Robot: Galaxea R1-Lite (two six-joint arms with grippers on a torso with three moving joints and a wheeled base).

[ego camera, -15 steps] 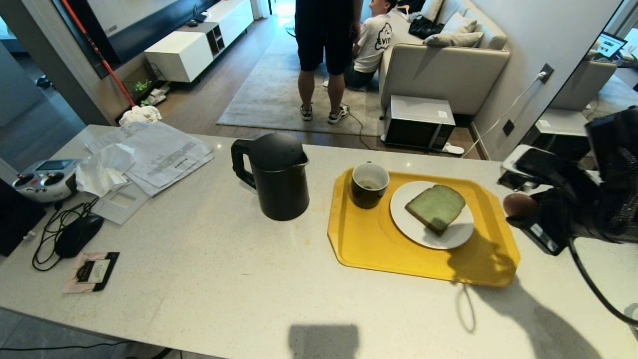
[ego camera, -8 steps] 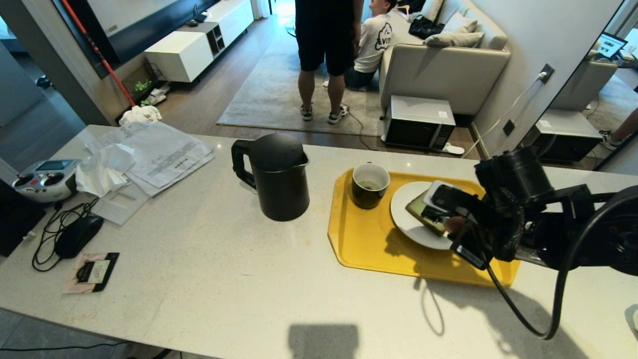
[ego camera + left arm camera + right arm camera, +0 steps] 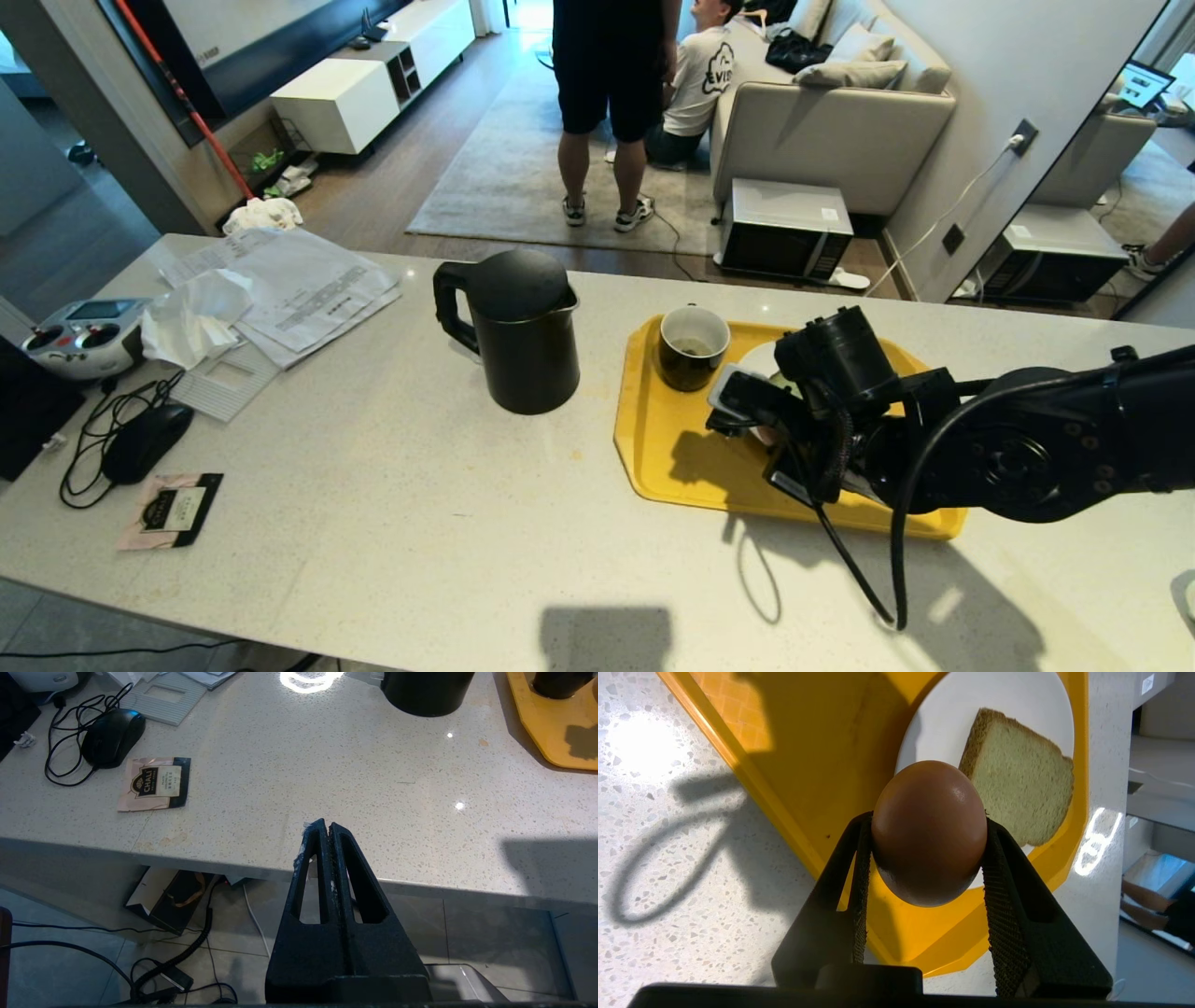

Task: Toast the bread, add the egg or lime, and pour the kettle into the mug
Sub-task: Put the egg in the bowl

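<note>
Egg (image 3: 929, 833) is sitting clamped between the right gripper's (image 3: 927, 858) jaws, centre of the right wrist frame, hanging over the yellow tray (image 3: 794, 765) just short of the white plate (image 3: 952, 723) with the bread (image 3: 1020, 793). In the head frame that gripper (image 3: 761, 425) is at right of centre, beside the mug (image 3: 693, 347); kettle (image 3: 516, 327) is standing mid-frame. Left gripper (image 3: 325, 833) is sitting with jaws together at the counter edge. Risk: round smooth shell, small contact area, so it could be slipping out or cracking if released high, then rolling off the plate.
</note>
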